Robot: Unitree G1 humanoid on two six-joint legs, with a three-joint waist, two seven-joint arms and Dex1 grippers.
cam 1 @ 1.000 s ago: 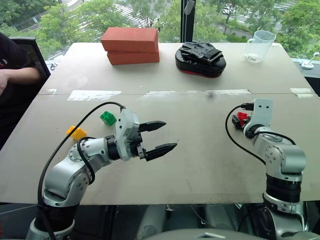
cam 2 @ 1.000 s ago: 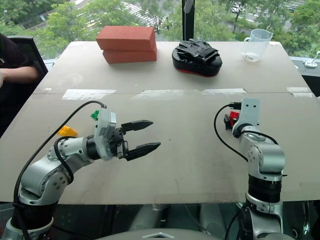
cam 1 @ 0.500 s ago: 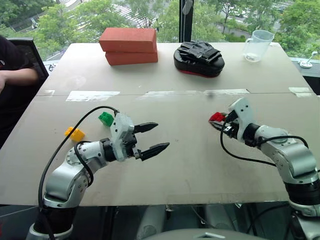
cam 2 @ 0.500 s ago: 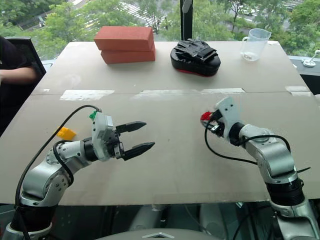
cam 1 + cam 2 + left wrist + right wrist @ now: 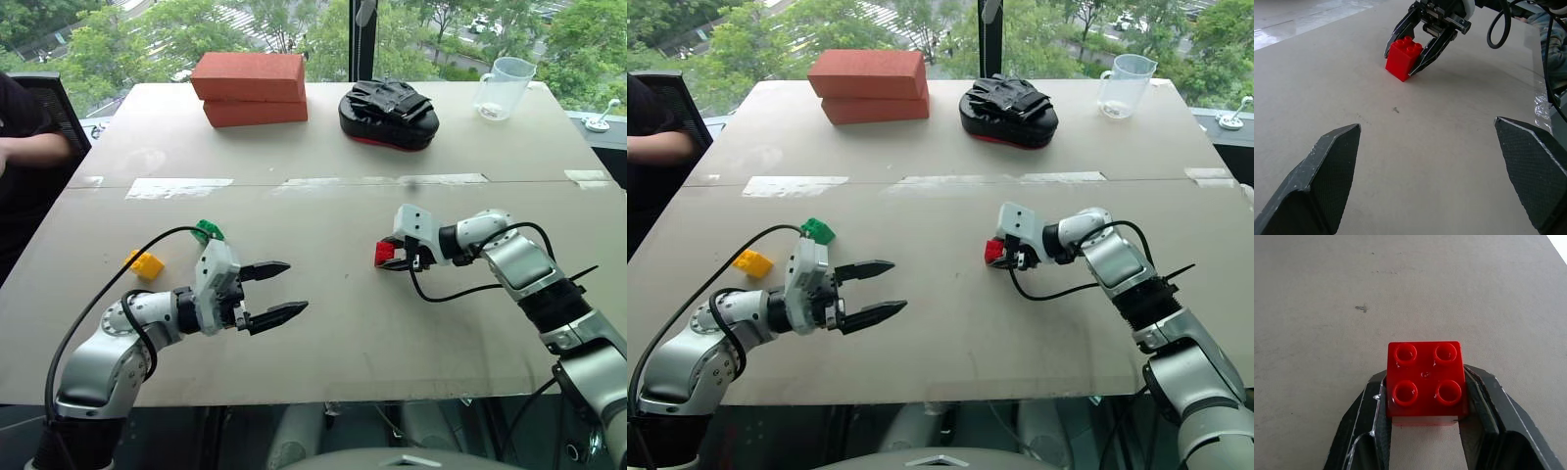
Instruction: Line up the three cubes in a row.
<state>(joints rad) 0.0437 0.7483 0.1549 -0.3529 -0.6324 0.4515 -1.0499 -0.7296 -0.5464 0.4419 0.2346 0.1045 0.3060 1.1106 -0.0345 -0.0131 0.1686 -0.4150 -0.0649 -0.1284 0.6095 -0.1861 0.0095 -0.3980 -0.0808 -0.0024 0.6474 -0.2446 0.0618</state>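
A small red studded cube [image 5: 385,253] hangs just above the table near its middle, with my right gripper [image 5: 1425,391] shut on it and pointing left. The left wrist view catches that same red cube [image 5: 1403,58] between the right gripper's black fingers. At the left, a green cube [image 5: 207,231] lies behind my left arm and a yellow cube [image 5: 146,264] lies near the left edge. My left gripper [image 5: 270,291] hovers open over the front left of the table, nothing between its fingers [image 5: 1327,171].
Two large red-orange bricks [image 5: 252,88] are stacked at the back left, a black padded mitt [image 5: 389,115] at the back centre, a clear measuring jug [image 5: 504,89] at the back right. A person's arm [image 5: 29,149] rests by the left edge. Tape strips [image 5: 176,186] cross the tabletop [image 5: 323,225].
My right arm has swung left toward the table's middle, carrying the red cube and turning to point left. My left arm has drawn slightly left and down, still open.
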